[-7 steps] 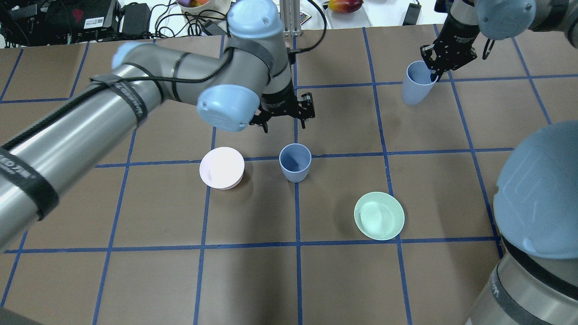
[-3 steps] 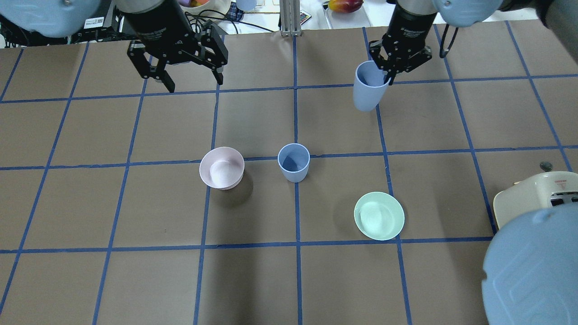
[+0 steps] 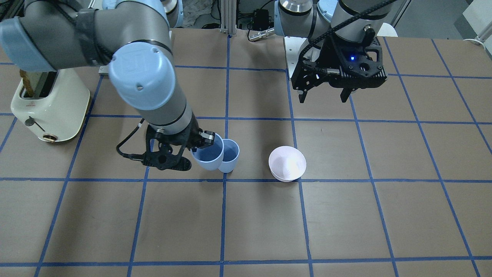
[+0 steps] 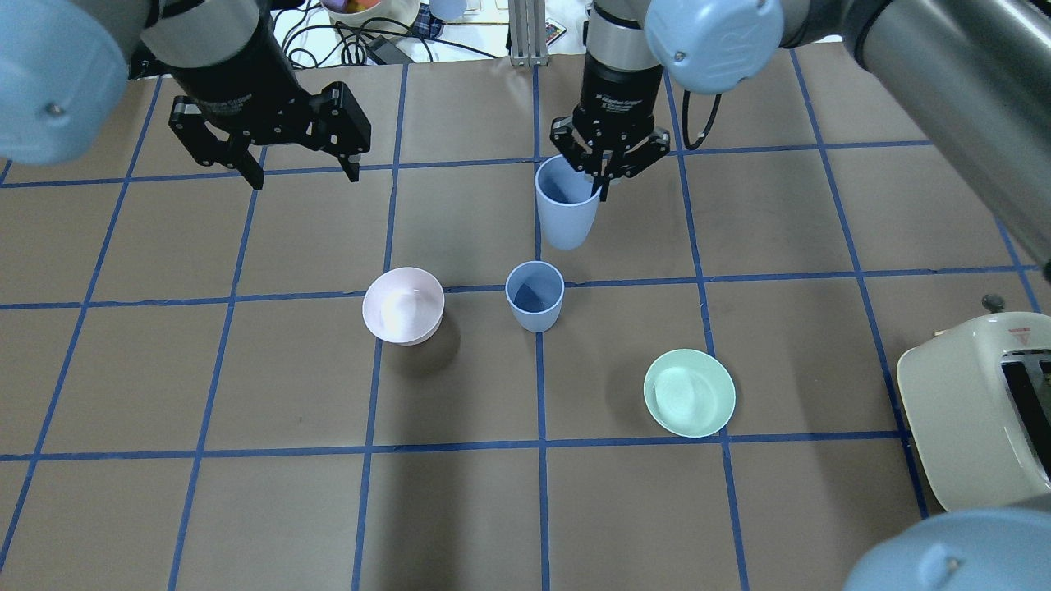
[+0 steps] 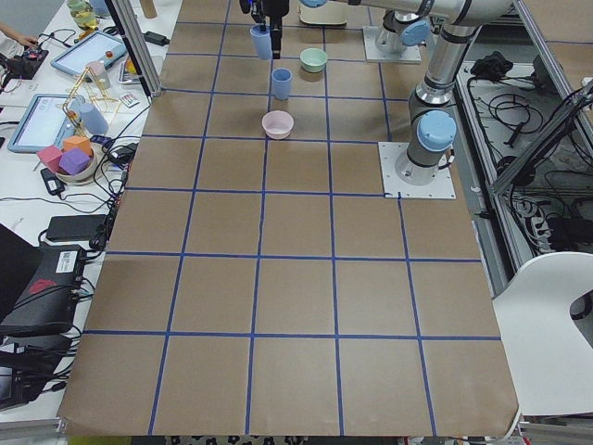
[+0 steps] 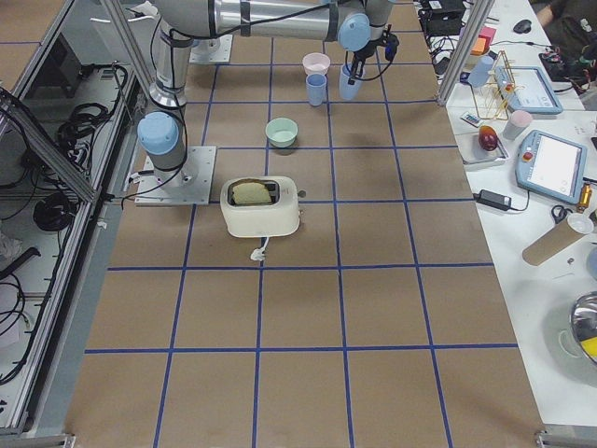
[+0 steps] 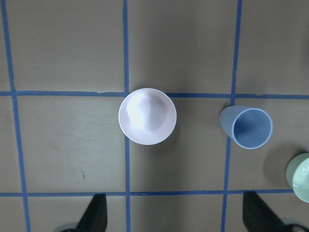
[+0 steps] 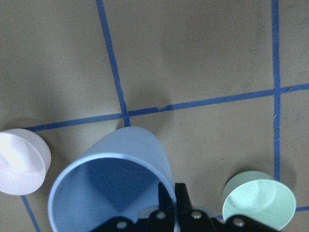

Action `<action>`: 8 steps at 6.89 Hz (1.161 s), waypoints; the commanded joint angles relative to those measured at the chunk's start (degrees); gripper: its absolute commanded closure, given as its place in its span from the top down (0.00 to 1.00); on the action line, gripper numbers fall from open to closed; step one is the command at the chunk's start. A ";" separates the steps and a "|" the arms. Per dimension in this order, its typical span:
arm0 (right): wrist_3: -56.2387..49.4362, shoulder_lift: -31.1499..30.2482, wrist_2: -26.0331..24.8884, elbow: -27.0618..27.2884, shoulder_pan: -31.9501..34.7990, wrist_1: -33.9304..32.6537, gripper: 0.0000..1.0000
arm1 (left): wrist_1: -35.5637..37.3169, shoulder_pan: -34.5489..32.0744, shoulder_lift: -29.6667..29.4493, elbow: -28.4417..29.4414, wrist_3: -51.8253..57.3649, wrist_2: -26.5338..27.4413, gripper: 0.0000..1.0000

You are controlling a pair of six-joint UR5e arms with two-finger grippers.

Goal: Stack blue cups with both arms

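blue cup (image 4: pixel 566 209): likely light, stiff, slick; your right gripper (image 4: pixel 605 168) pinches its rim; second cup (image 4: pixel 534 295) stands near that hand; left gripper (image 4: pixel 304 174) spread, empty.

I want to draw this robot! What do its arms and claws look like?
The right arm and left arm are shiny grey metal tubes with round pale blue caps at the joints. Black cables run along them, held by black straps. The left gripper and right gripper are black with two fingers each, and a tiny blue light glows on the left one.
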 commanded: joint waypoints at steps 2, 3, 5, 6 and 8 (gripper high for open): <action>2.29 -0.04 1.84 2.30 3.27 2.26 0.00 | 1.74 0.92 1.11 -1.17 0.13 -1.24 1.00; 2.81 -0.04 2.02 3.00 3.71 2.17 0.00 | -2.57 0.92 0.41 0.85 0.13 -1.34 1.00; 2.90 0.39 2.02 3.53 3.71 2.09 0.00 | -2.61 0.92 0.31 0.88 0.13 -1.52 1.00; 2.90 0.57 2.11 4.41 3.71 1.22 0.00 | -2.61 0.92 0.40 0.87 0.13 -1.52 1.00; 2.73 0.84 1.85 5.47 3.80 -0.19 0.08 | -2.61 0.84 0.49 0.87 0.04 -1.08 1.00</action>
